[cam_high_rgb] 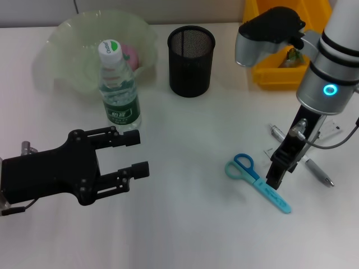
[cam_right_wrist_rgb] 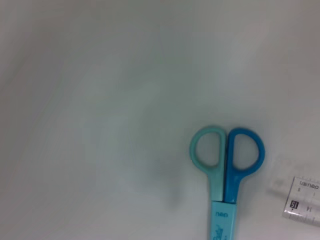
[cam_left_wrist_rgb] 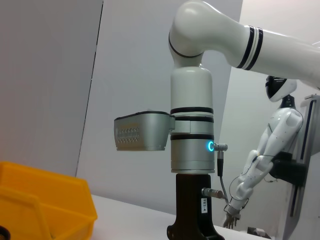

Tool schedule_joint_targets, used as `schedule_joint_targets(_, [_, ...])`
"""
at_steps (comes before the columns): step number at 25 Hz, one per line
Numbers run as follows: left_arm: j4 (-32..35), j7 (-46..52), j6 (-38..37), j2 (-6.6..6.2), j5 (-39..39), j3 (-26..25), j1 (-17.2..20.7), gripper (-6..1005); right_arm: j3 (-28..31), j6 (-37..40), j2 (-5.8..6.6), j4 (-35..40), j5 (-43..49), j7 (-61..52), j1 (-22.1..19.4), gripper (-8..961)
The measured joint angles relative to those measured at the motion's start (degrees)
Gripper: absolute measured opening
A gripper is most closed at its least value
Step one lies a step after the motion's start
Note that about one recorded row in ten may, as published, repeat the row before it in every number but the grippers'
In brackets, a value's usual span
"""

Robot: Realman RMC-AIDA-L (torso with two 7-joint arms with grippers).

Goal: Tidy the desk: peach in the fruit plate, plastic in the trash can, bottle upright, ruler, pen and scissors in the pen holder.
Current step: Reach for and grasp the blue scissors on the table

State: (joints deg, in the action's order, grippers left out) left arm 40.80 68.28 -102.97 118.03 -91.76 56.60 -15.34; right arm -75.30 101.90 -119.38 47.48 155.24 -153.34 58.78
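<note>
The pink peach (cam_high_rgb: 130,54) lies in the green fruit plate (cam_high_rgb: 61,39) at the back left. In front of the plate the bottle (cam_high_rgb: 119,92) stands upright. A black mesh pen holder (cam_high_rgb: 191,54) is at the back centre. Blue-handled scissors (cam_high_rgb: 255,180) (cam_right_wrist_rgb: 227,160) lie flat at the right, and my right gripper (cam_high_rgb: 277,171) hangs just over their sheathed blades. One pen (cam_high_rgb: 320,173) lies beside that arm, with a clear ruler (cam_right_wrist_rgb: 303,199) close by. My left gripper (cam_high_rgb: 138,153) hovers open and empty in front of the bottle. Some plastic is visible.
A yellow bin (cam_high_rgb: 277,75) (cam_left_wrist_rgb: 45,207) stands at the back right behind the right arm, with something small inside it. Bare white desk stretches between the two grippers and along the front edge.
</note>
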Motion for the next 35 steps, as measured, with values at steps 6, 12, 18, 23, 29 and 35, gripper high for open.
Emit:
schedule_joint_targets(6, [-1.3,-1.5,0.1,0.00,0.0,0.0,-0.3,592,-0.5,-2.0,-0.25,-2.8,-0.2,0.0,0.5,542])
schedule_joint_targets(12, [-1.3,-1.7,0.1,0.00,0.2,0.0,-0.3,591,-2.0,-3.8,-0.39,-4.3,-1.9,0.0,0.7,543])
schedule_joint_targets(18, [-1.3,-2.2,0.3,0.00,0.3,-0.1,-0.4,591,-4.6,-6.0,-0.48,-5.6,-3.1,-0.3,0.9,542])
schedule_joint_targets(23, [-1.5,-2.2,0.8,0.07,0.4,-0.8,-0.6,591,-6.3,-8.1,-0.50,-6.4,-3.5,-0.6,0.9,542])
schedule_joint_targets(29, [-1.5,-2.2,1.1,0.09,0.5,-1.3,-0.7,591,-6.5,-9.5,-0.50,-7.0,-4.2,-0.7,0.9,543])
schedule_joint_targets(35, [-1.9,-2.2,1.7,0.09,0.4,-2.0,-0.8,591,-7.6,-10.6,-0.50,-7.3,-5.6,-0.6,0.9,543])
